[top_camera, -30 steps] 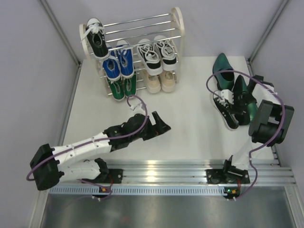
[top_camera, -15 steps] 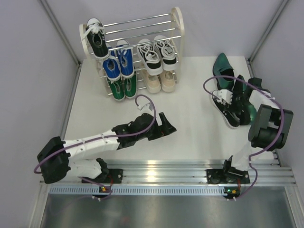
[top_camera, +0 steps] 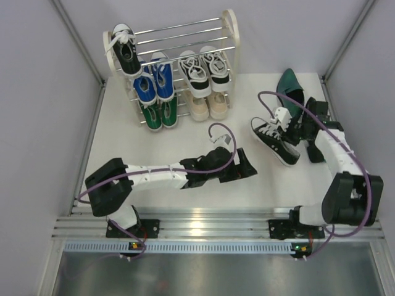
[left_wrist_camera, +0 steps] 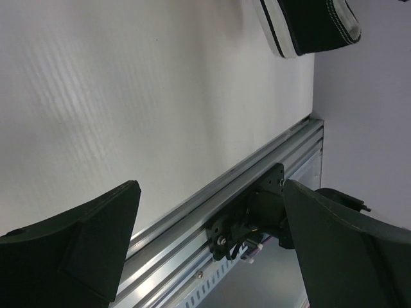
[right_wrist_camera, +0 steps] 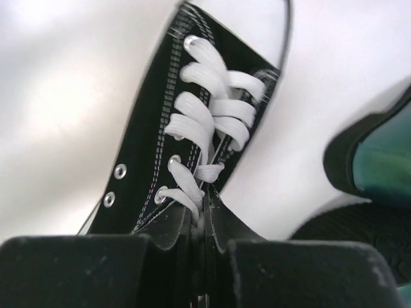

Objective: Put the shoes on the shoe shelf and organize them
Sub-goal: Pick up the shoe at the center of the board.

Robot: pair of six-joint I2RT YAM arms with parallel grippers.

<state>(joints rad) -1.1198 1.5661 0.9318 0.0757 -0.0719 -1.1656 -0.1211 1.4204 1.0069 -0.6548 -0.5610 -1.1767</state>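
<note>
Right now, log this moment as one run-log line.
right gripper: shut on black sneaker | left gripper: open, empty, above table | shoe shelf: nine shoes | green dress shoe: on table

The black sneaker (right_wrist_camera: 148,147) is seen to be matt woven canvas with white stitching, small shiny metal eyelets (right_wrist_camera: 120,171) and flat white cloth laces (right_wrist_camera: 205,109). A glossy green leather sheen is shown by the dress shoe (right_wrist_camera: 382,165). The tabletop (left_wrist_camera: 128,96) is finished matt white and faintly ribbed. The rail (left_wrist_camera: 192,212) is brushed metal. The shelf (top_camera: 173,38) is built of bright chromed rods (top_camera: 191,24) between smooth cream panels (top_camera: 235,46). The fingers (left_wrist_camera: 83,244) of the left end effector (left_wrist_camera: 209,192) are moulded in matt black plastic.
</note>
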